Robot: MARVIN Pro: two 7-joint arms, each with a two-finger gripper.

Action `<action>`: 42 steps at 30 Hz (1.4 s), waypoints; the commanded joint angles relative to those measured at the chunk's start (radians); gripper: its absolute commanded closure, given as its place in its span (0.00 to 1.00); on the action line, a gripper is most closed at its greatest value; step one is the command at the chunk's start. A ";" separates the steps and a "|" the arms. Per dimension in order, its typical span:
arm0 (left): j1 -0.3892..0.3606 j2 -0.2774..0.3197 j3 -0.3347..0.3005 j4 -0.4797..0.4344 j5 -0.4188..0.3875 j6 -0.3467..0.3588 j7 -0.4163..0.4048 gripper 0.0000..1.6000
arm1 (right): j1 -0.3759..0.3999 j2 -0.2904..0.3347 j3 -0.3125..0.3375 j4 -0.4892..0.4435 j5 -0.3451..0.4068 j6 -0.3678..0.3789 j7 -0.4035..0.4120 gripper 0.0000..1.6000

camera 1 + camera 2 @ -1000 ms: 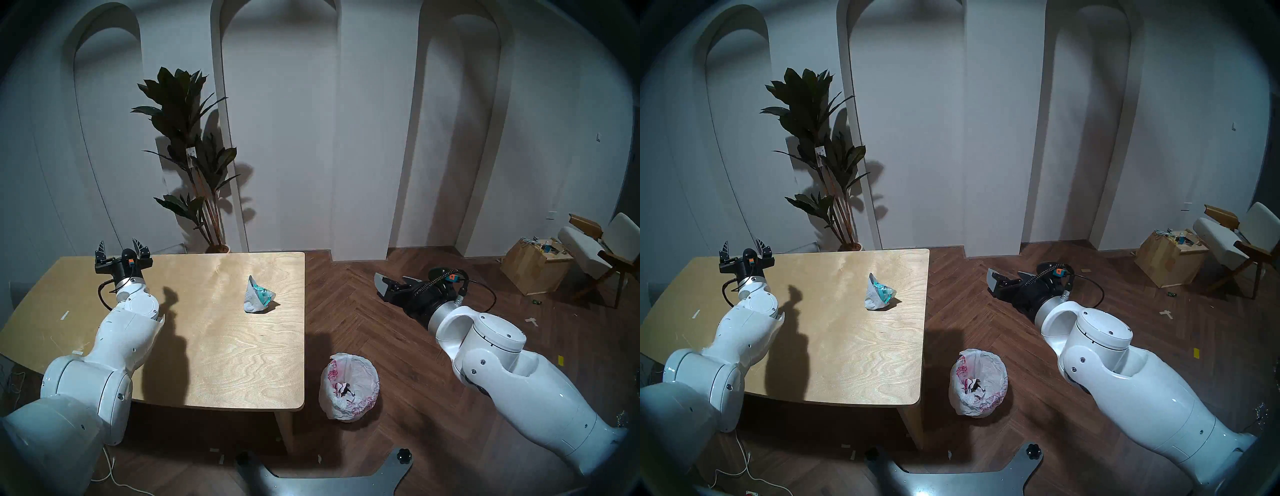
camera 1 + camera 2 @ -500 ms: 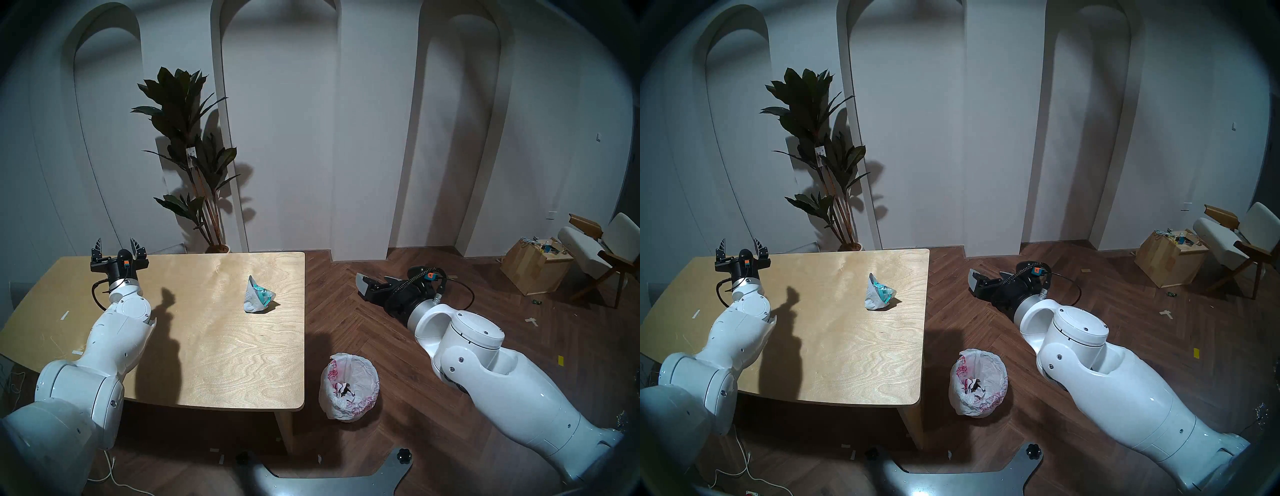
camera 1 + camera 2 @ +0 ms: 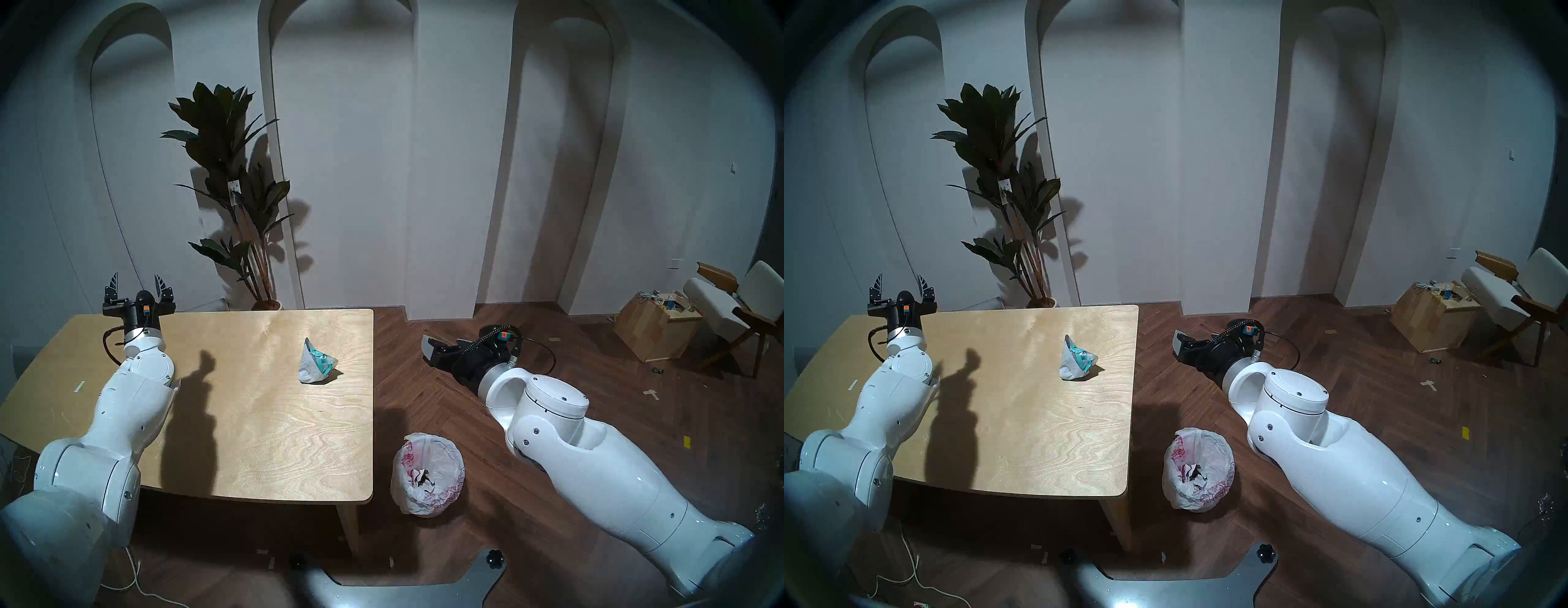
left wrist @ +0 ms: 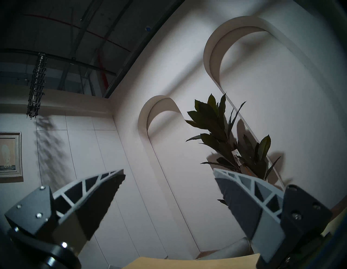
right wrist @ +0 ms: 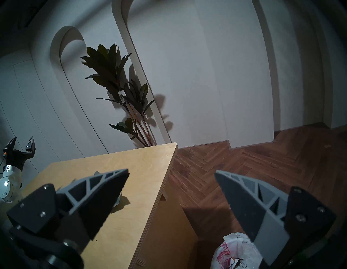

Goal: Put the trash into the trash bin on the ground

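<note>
A crumpled wrapper with teal print sits alone on the pale wooden surface, a little left of the frame's centre in the head views, its peak pointing up and its white folds splayed at the base. Lower and to the right, on the floor just beside the surface's corner, stands the small round trash bin, lined with a crinkly white bag printed in red-pink. Dark and white crumpled bits, probably paper, lie inside it.

wrapper on table, bin right
</note>
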 commanded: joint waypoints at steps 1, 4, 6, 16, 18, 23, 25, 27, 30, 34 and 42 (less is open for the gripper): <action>-0.011 0.032 -0.004 -0.048 0.004 -0.013 -0.009 0.00 | 0.085 -0.069 -0.012 0.021 -0.012 0.001 -0.005 0.00; -0.007 0.036 -0.006 -0.056 0.005 -0.014 -0.017 0.00 | 0.107 -0.092 -0.029 0.043 -0.016 0.006 -0.009 0.00; -0.004 0.038 -0.007 -0.062 0.006 -0.015 -0.022 0.00 | 0.120 -0.108 -0.041 0.057 -0.019 0.009 -0.011 0.00; 0.024 0.054 -0.015 -0.078 0.010 -0.016 -0.051 0.00 | 0.199 -0.206 -0.113 0.151 -0.036 0.026 -0.030 0.00; 0.028 0.056 -0.016 -0.082 0.010 -0.017 -0.056 0.00 | 0.213 -0.222 -0.123 0.168 -0.039 0.029 -0.034 0.00; 0.037 0.061 -0.019 -0.090 0.012 -0.018 -0.068 0.00 | 0.245 -0.263 -0.150 0.210 -0.045 0.037 -0.042 0.00; 0.042 0.064 -0.020 -0.094 0.012 -0.018 -0.074 0.00 | 0.261 -0.281 -0.161 0.230 -0.048 0.040 -0.045 0.00; 0.045 0.066 -0.021 -0.097 0.013 -0.019 -0.079 0.00 | 0.274 -0.299 -0.171 0.249 -0.051 0.043 -0.049 0.00; 0.051 0.069 -0.023 -0.103 0.014 -0.020 -0.086 0.00 | 0.295 -0.324 -0.186 0.277 -0.055 0.047 -0.055 0.00; 0.058 0.073 -0.025 -0.110 0.015 -0.021 -0.097 0.00 | 0.322 -0.357 -0.205 0.315 -0.060 0.053 -0.062 0.00; 0.070 0.080 -0.030 -0.124 0.018 -0.023 -0.115 0.00 | 0.368 -0.415 -0.235 0.385 -0.070 0.061 -0.074 0.00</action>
